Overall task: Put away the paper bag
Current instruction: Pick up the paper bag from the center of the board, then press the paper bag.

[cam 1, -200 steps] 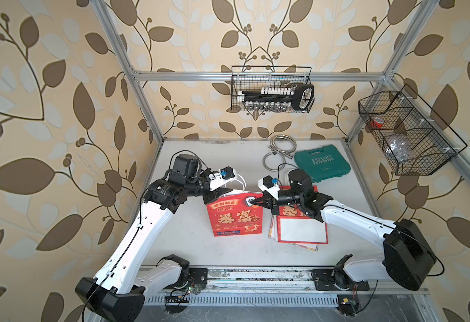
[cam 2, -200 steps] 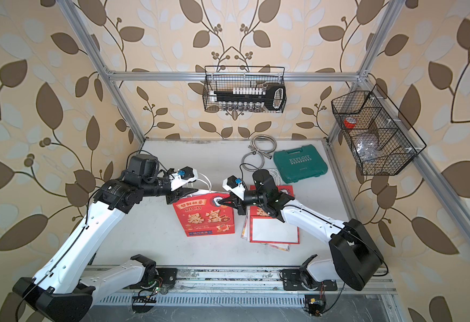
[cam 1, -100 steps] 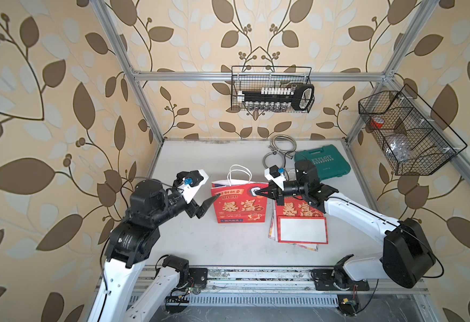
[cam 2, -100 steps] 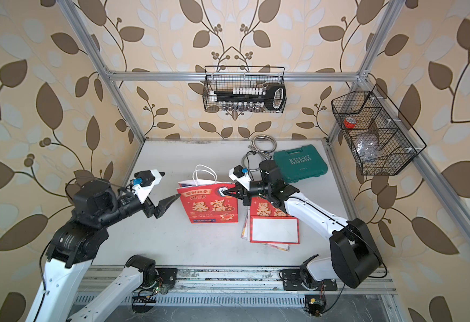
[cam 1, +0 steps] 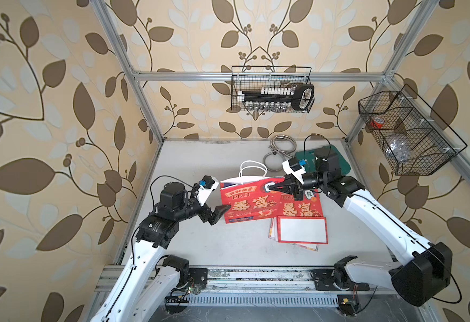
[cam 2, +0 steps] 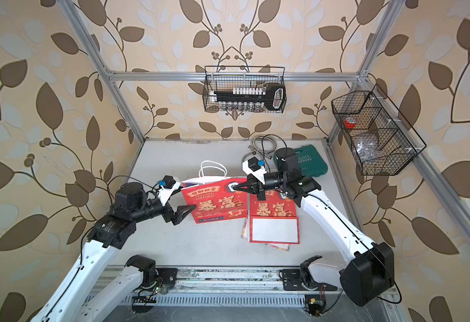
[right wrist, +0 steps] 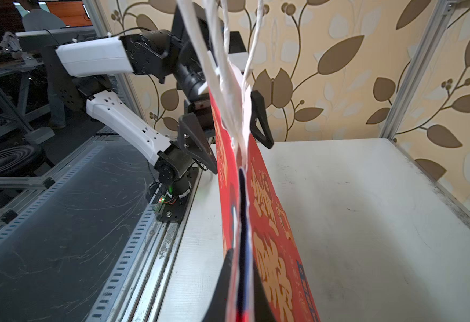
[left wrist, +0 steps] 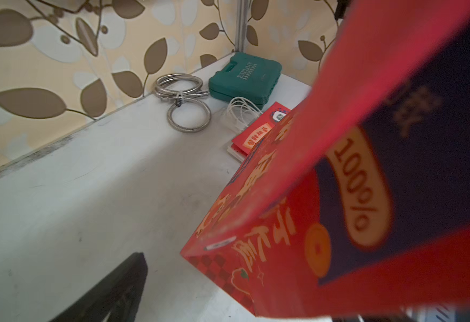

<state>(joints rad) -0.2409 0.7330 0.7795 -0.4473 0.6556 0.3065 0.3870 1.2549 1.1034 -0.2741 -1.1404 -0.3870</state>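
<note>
Nearest lies the flat stack of red paper bags (cam 1: 302,213), likely our destination. Our left gripper (cam 1: 220,214) gapes astride the upright, folded red printed paper bag (cam 1: 245,203) at mid-table. Farther, our right gripper (cam 1: 271,189) pinches its top corner. Next, we judge, our left gripper closes on the bag too.

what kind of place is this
Most likely a robot test cell in a lab, dressed up as a room: wallpaper panels on an aluminium frame, two arms bolted to a rail, and what look like workbenches beyond it in the right wrist view.
</note>
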